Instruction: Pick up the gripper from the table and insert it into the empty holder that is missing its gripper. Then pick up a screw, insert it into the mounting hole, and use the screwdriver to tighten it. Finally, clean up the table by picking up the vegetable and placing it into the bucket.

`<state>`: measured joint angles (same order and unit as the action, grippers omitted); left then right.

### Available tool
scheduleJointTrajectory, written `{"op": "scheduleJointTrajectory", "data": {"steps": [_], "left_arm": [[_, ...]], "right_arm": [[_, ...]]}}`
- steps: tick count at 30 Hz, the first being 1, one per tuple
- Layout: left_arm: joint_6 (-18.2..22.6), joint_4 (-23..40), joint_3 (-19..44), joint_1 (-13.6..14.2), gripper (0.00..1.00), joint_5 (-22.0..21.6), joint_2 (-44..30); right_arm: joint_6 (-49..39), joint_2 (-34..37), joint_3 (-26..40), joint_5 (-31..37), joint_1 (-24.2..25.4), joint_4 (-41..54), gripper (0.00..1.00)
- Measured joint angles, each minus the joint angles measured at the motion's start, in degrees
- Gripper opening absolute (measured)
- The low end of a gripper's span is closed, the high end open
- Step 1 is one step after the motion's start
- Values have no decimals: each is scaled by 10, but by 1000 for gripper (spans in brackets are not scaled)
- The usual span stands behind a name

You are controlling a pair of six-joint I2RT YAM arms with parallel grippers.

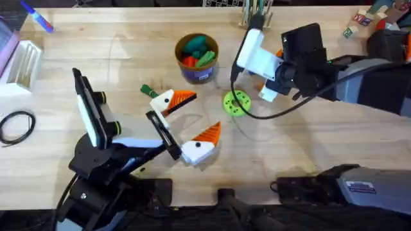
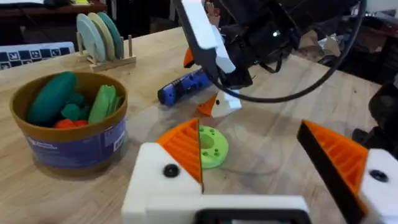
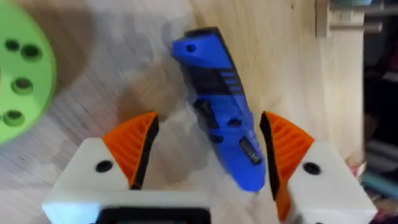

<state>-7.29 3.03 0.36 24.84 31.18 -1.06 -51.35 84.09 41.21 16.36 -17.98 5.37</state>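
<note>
Bare table [image 1: 302, 151] right of green disc [image 1: 236, 102].

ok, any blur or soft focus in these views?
Right wrist: table smeared, screwdriver fairly sharp between the open right tool. Left wrist: the left tool up close is soft, bucket clearer. Overhead: mostly sharp, arms slightly soft.

blue screwdriver [image 3: 219, 106] | lime-green disc [image 1: 236, 102] | blue-sided, tan-rimmed bucket [image 2: 74, 144]

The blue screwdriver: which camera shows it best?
The right wrist view: the screwdriver lies on the table, nearly whole, between the open right gripper fingers. The left wrist view shows part of it behind the right arm. Overhead, that arm covers it.
</note>
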Motion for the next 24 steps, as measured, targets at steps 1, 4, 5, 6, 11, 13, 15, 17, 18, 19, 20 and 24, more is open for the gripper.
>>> {"op": "scheduleJointTrajectory", "data": {"steps": [1,4,5,6,11,13,15,17,18,19,20,24], "left_arm": [[0,0,0,0,976,0,0],[0,0,0,0,985,0,0],[1,-1,0,0,985,-2,0],[2,-3,0,0,985,-8,0],[-9,-48,4,0,985,-41,0],[-36,-26,20,0,985,-78,0],[-58,25,57,0,985,-124,-6],[-71,95,115,0,985,-173,-25],[-75,134,149,0,985,-200,-41],[-79,173,182,0,985,-225,-60],[-82,212,217,0,985,-251,-85],[-89,351,333,0,985,-338,-207]], "right_arm": [[35,-8,1,-1,0,7,952],[125,-36,10,-2,0,12,951],[155,-48,15,-3,0,11,953],[179,-60,22,-4,0,11,954],[253,-119,43,-8,0,7,954],[268,-135,43,-8,0,8,955],[277,-143,43,-8,-2,9,955],[284,-148,43,-9,-6,8,956],[286,-148,43,-10,-9,8,956],[288,-149,43,-10,-13,8,956],[289,-149,43,-10,-17,8,956],[291,-149,43,-10,-37,8,958]]}}
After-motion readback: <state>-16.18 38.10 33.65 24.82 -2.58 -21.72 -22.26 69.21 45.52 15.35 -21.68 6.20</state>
